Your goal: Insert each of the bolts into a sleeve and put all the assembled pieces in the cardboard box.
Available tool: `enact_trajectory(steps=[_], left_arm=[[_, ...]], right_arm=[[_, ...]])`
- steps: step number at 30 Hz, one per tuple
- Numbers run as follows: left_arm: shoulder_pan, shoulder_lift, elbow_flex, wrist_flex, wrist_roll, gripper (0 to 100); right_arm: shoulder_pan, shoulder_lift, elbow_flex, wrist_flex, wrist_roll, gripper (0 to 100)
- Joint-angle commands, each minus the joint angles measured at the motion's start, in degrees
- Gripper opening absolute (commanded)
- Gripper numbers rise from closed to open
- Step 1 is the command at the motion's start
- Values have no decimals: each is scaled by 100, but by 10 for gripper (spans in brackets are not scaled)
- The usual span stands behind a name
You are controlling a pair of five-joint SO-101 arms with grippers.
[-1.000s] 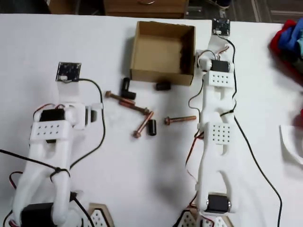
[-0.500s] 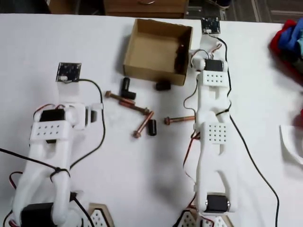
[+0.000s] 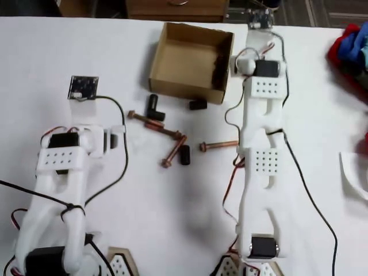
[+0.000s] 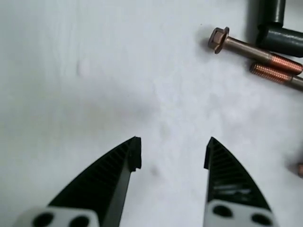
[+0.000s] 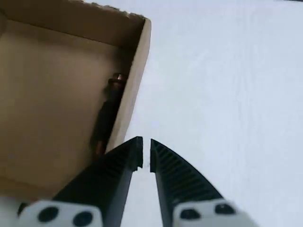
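The cardboard box [image 3: 183,57] stands at the back middle of the table, with one bolt-in-sleeve piece [image 3: 220,64] along its right inner wall, the same piece [image 5: 108,116] lying in the box [image 5: 52,99] in the right wrist view. My right gripper [image 5: 146,153] is shut and empty, just outside that wall. Several copper bolts [image 3: 145,121] [image 3: 174,151] [image 3: 218,145] and black sleeves [image 3: 153,104] [image 3: 198,104] [image 3: 184,154] lie loose in front of the box. My left gripper [image 4: 173,153] is open over bare table, apart from a bolt [image 4: 246,46] and sleeves [image 4: 283,40].
The right arm [image 3: 264,92] stretches along the box's right side. Coloured cloth [image 3: 348,43] lies at the right edge, with a white object [image 3: 353,175] below it. A black cable [image 3: 123,149] loops beside the left arm.
The box slid left and turned slightly as the right arm pushed against it. The right arm then stretched farther toward the back of the table. The left arm kept still.
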Motion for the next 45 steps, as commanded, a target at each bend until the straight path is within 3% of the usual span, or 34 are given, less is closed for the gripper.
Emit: enact_trajectory(steps=[1,4,9,13,17,22,26,30,45], left_arm=[[-53,-35,-40,-88,352,234],[-193,-18,-48,-105,484,234],[-510,0,145,-545,484,234],[-668,0,435,-1029,484,234],[-668,-35,611,-1345,484,234],[-668,-35,585,-1345,484,234],[-668,-35,585,-1345,484,234],[-668,-35,585,-1345,484,234],[-668,-35,585,-1345,484,234]], right_arm=[[-286,-1042,-220,1051,273,22],[-646,-1402,-132,1912,686,21],[-734,-2193,1037,1877,598,21],[-980,-3565,3358,1877,26,22],[-1719,-5226,6189,1842,-62,84],[-2633,-6185,8448,1007,-62,167],[-2897,-6220,9468,145,-229,156],[-2914,-6220,9969,-303,-879,135],[-2905,-5587,9978,-945,-967,134]])
